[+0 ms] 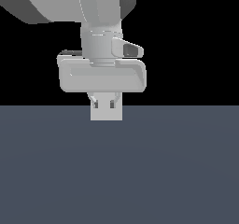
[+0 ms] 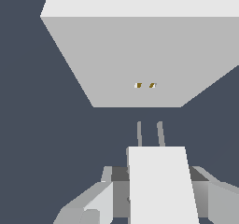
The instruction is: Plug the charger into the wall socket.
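In the wrist view, my gripper (image 2: 158, 192) is shut on the charger (image 2: 158, 171), a small white block with a finger (image 2: 108, 195) on either side. Two thin prongs (image 2: 160, 133) stick out of the charger's front and point at the wall socket (image 2: 140, 55). The socket is a light-grey upright square panel with two tiny orange-brown holes (image 2: 145, 85). A strip of dark floor shows between the prong tips and the panel, so they are apart. In the exterior view the gripper (image 1: 104, 105) hangs straight down in front of the wall socket (image 1: 106, 115). The charger blends into the panel there.
A flat dark blue-grey floor (image 1: 177, 171) fills the lower half of the exterior view, with black background above. The arm's grey links (image 1: 100, 13) rise from the hand toward the top of the exterior view.
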`<state>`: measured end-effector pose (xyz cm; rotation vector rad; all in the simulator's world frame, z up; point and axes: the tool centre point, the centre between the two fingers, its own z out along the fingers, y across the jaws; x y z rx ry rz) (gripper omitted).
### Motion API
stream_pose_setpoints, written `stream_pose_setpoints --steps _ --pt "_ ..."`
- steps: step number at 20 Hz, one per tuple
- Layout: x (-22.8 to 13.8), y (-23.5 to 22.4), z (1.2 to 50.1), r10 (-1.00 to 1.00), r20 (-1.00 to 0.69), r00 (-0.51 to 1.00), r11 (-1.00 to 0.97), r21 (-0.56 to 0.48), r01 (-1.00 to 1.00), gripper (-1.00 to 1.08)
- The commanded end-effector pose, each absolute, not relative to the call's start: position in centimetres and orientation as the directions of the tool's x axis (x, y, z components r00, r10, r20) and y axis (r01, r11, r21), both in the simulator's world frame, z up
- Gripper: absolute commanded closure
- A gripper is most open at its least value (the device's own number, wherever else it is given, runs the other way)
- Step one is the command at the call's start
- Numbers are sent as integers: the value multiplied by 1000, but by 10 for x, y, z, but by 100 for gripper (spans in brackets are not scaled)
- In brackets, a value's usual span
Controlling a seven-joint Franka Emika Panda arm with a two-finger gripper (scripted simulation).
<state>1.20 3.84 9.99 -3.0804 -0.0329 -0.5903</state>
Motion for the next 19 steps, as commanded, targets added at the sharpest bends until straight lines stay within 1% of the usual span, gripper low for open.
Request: stream_pose_setpoints --steps 1,11,19 --pt "17 38 100 20 370 929 -1000 -1 21 108" --pt "51 39 100 20 370 929 -1000 0 22 108" --pt "58 39 100 20 370 929 -1000 0 22 108"
